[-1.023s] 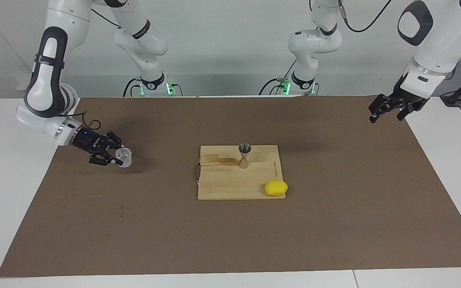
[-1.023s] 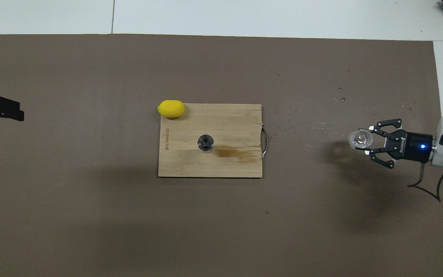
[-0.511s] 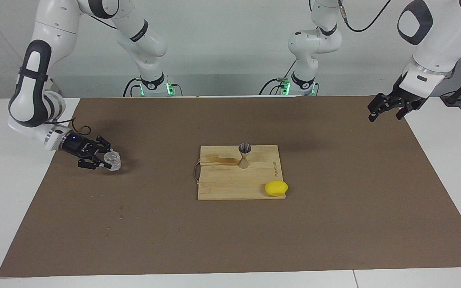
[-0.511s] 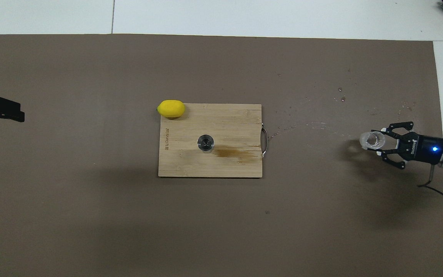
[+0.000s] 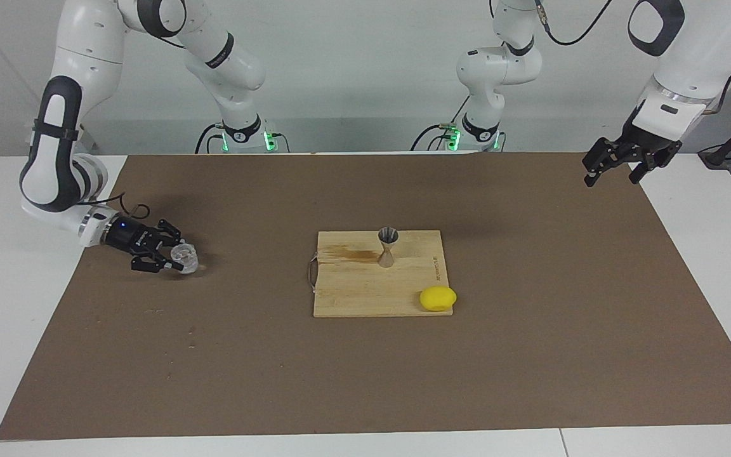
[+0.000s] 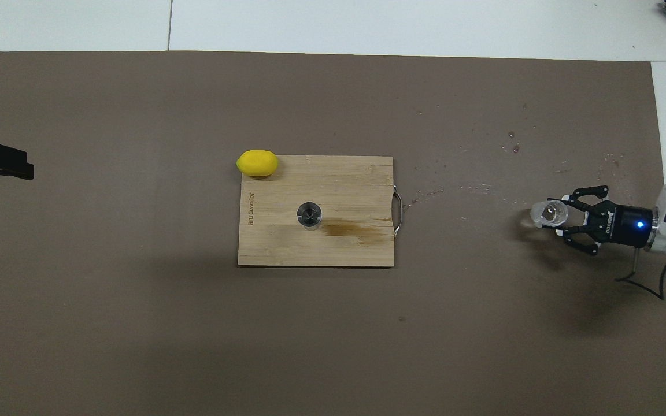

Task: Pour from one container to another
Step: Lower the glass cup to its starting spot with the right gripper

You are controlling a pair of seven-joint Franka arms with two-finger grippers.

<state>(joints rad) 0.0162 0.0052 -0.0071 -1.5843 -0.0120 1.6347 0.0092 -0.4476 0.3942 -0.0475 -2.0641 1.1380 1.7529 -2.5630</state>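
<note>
A small clear glass cup (image 5: pixel 186 256) sits low at the brown mat, toward the right arm's end of the table; it also shows in the overhead view (image 6: pixel 548 212). My right gripper (image 5: pixel 176 258) lies nearly level and is shut on the cup, as the overhead view (image 6: pixel 561 215) shows too. I cannot tell if the cup rests on the mat. The grey metal hourglass jigger (image 5: pixel 388 247) stands upright on the wooden cutting board (image 5: pixel 353 289), also in the overhead view (image 6: pixel 309 215). My left gripper (image 5: pixel 613 170) waits open and empty, high over the mat's edge at the left arm's end.
A yellow lemon (image 5: pixel 438 298) lies at the board's corner farther from the robots. The board (image 6: pixel 339 248) has a wet stain and a wire handle toward the right arm's end. Small droplets (image 6: pixel 512 147) dot the brown mat (image 5: pixel 530 330).
My right gripper carried the cup toward the right arm's end of the table, lowered it, then came back a little toward the board. My left gripper rose slightly.
</note>
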